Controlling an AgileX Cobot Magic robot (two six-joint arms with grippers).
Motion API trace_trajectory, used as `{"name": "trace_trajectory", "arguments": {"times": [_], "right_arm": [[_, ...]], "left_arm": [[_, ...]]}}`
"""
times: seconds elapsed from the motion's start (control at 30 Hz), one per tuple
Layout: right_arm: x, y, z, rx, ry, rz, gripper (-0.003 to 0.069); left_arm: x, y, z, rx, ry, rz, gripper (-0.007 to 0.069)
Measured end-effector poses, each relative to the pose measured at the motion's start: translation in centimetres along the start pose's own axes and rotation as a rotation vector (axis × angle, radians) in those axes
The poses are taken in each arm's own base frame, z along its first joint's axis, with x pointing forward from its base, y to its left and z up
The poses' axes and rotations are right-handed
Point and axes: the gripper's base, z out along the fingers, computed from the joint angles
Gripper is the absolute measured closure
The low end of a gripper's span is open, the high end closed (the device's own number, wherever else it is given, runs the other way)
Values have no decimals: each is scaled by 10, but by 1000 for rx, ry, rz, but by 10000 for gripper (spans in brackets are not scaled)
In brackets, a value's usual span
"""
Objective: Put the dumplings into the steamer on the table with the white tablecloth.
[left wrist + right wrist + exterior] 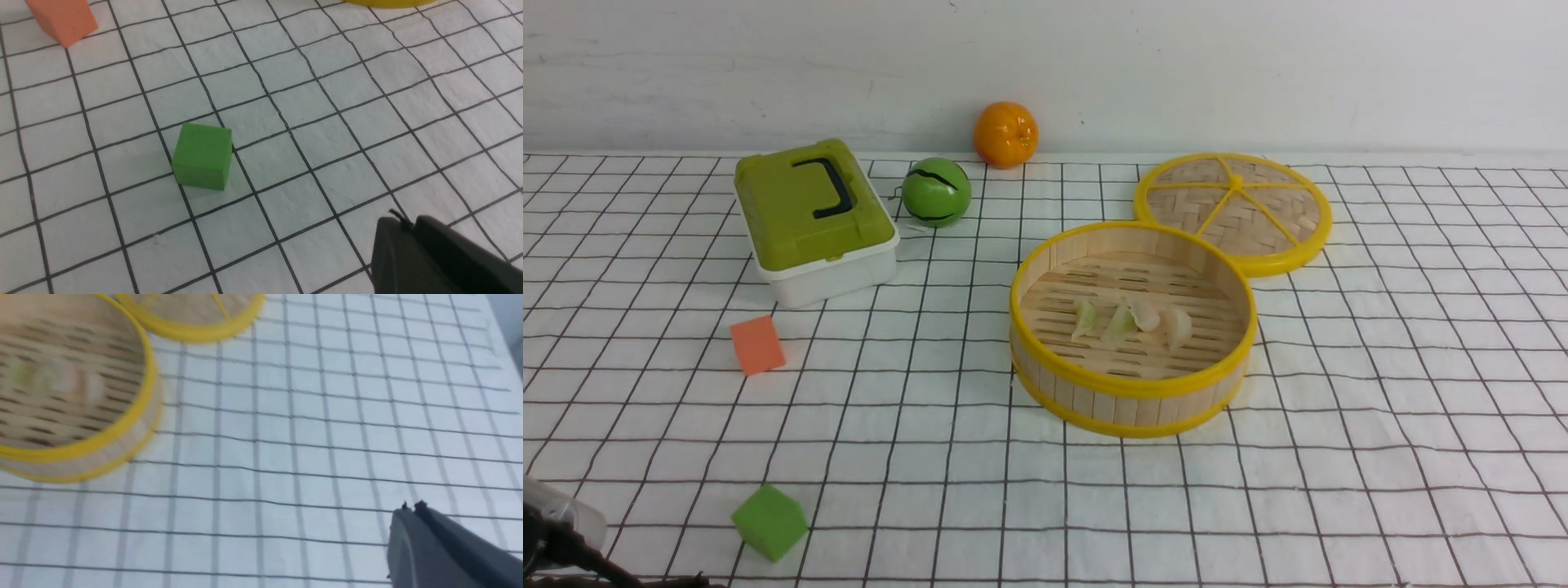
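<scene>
The steamer (pixel 1131 392) stands right of centre on the white tablecloth (pixel 1339 457). Several dumplings lie on its slatted floor: two pale green (pixel 1085 319) (pixel 1120 324) and two pinkish-white (pixel 1147 314) (pixel 1178 327). In the right wrist view the steamer (pixel 102 445) is blurred, with faint green and pink patches inside. My right gripper (pixel 410 508) is shut and empty over bare cloth, away from the steamer. Also shut with nothing in it, my left gripper (pixel 404 222) hangs over the cloth near the green cube (pixel 202 156). In the front view only a bit of the left arm (pixel 556 531) shows.
The flat woven lid (pixel 1235 212) lies behind the steamer. A green and white box (pixel 813 220), a green ball (pixel 936 192) and an orange (pixel 1005 134) stand at the back. An orange cube (pixel 757 345) and the green cube (pixel 769 522) lie at the left.
</scene>
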Motion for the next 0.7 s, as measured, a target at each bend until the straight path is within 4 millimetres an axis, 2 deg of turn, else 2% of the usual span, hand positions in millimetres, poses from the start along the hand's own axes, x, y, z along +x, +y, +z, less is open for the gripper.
{"name": "trace_trajectory", "arguments": {"times": [0.07, 0.1, 0.17, 0.2, 0.23, 0.33, 0.4, 0.43, 0.5, 0.57, 0.7], "right_arm": [[24, 3, -9, -75, -71, 66, 683], [26, 4, -9, -93, -90, 84, 683], [59, 7, -11, -173, -173, 180, 683], [73, 7, -9, -213, -225, 244, 683], [76, 7, -8, -212, -220, 244, 683], [114, 6, 4, -290, -304, 451, 681], [129, 3, 10, -301, -337, 529, 679], [131, 3, 10, -299, -341, 533, 679], [152, -1, 19, -274, -371, 540, 678], [160, -2, 23, -265, -365, 529, 678], [181, -5, 31, -219, -375, 405, 676]], "left_arm": [[0, 0, 0, 0, 0, 0, 573], [0, 0, 0, 0, 0, 0, 573], [0, 0, 0, 0, 2, 0, 570], [0, 0, 0, 0, 2, 0, 570], [0, 0, 0, 0, 2, 0, 570], [0, 0, 0, 0, 2, 0, 567], [0, 0, 0, 0, 2, 0, 566], [0, 0, 0, 0, 2, -1, 566], [0, 0, 0, 0, 2, -1, 563], [0, 0, 0, 0, 2, -1, 563], [0, 0, 0, 0, 2, -1, 563]]}}
